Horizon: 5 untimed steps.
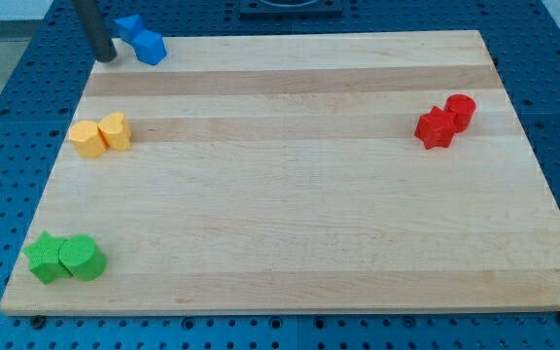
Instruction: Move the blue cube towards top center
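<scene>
The blue cube (pixel 151 47) sits at the top left corner of the wooden board (pixel 290 194), touching a second blue block (pixel 127 26) of unclear shape just above and left of it. My tip (pixel 107 58) is at the end of the dark rod, at the board's top left edge. It stands a short way to the left of the blue cube, with a small gap between them.
Two yellow blocks (pixel 100 135) sit together at the left edge. Two green blocks (pixel 64 259) sit together at the bottom left. A red star-like block (pixel 435 127) and a red cylinder (pixel 460 111) touch at the right. Blue pegboard surrounds the board.
</scene>
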Motion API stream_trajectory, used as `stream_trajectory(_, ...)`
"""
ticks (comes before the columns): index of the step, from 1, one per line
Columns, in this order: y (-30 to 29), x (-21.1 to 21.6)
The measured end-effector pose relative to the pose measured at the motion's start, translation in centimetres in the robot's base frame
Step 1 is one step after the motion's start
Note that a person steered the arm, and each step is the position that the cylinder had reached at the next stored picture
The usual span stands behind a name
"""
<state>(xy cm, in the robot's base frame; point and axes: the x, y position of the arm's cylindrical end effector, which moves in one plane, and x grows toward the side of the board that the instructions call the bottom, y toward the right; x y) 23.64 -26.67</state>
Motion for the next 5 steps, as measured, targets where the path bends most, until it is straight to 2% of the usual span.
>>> stream_trajectory(3,-0.2,-1.7)
stream_trajectory(5,6.5,-1.4)
